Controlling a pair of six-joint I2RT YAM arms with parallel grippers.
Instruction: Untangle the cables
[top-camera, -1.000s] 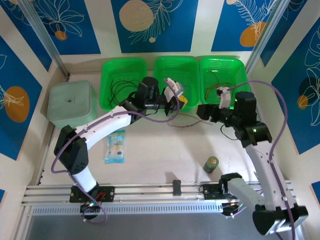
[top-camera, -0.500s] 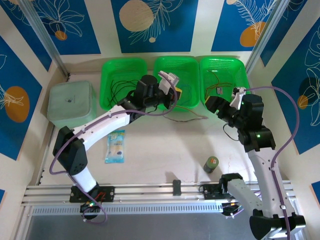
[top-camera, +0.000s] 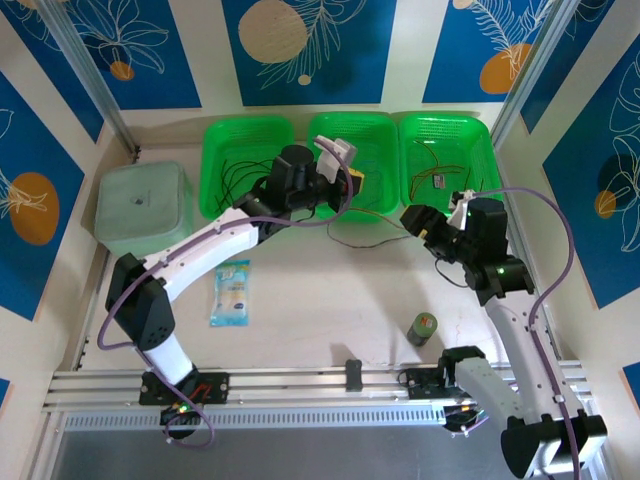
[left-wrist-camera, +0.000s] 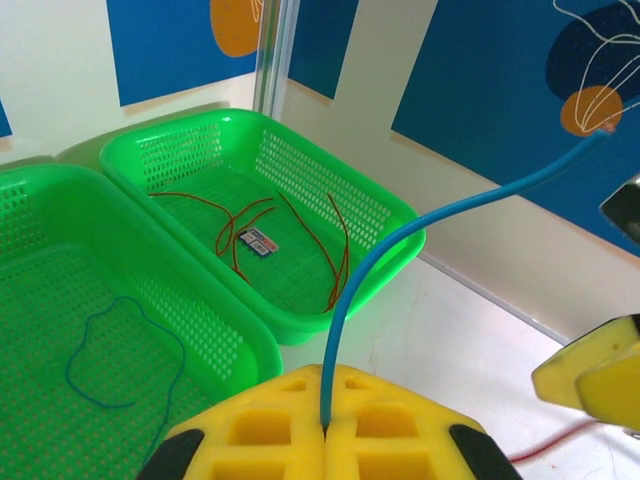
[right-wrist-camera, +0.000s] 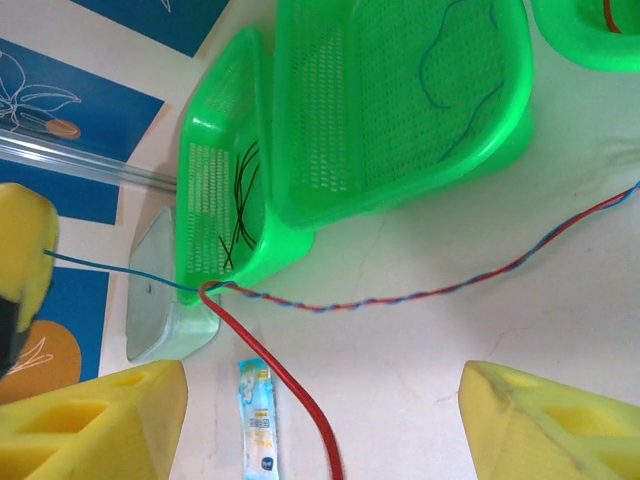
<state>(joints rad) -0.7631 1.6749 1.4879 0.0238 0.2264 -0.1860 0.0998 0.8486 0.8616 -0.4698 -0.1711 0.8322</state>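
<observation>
My left gripper (left-wrist-camera: 325, 425) is shut on a blue cable (left-wrist-camera: 400, 250) that arcs up and away to the right; from above the gripper (top-camera: 350, 178) hangs over the middle basket (top-camera: 350, 118). The blue cable joins a red cable (right-wrist-camera: 285, 385) at a point from which a twisted red-and-blue length (right-wrist-camera: 400, 295) (top-camera: 370, 240) runs across the table. My right gripper (right-wrist-camera: 320, 430) (top-camera: 415, 218) is open above the table, and the red cable passes between its fingers without touching them. Other loose cables lie in the baskets: black ones (top-camera: 240, 175), a blue one (left-wrist-camera: 130, 360), red-orange ones (left-wrist-camera: 290, 230).
Three green baskets stand side by side at the back: the left basket (top-camera: 215, 140), the middle one and the right basket (top-camera: 445, 118). A pale green lidded box (top-camera: 145, 208) sits at the left. A blue sachet (top-camera: 231, 292) and a small green can (top-camera: 423, 327) lie on the table.
The right gripper's jaws have spread wider and the gripper has turned and is still moving near the front-left corner of the right basket. The left gripper has lifted slightly toward the baskets, still holding the blue cable.
</observation>
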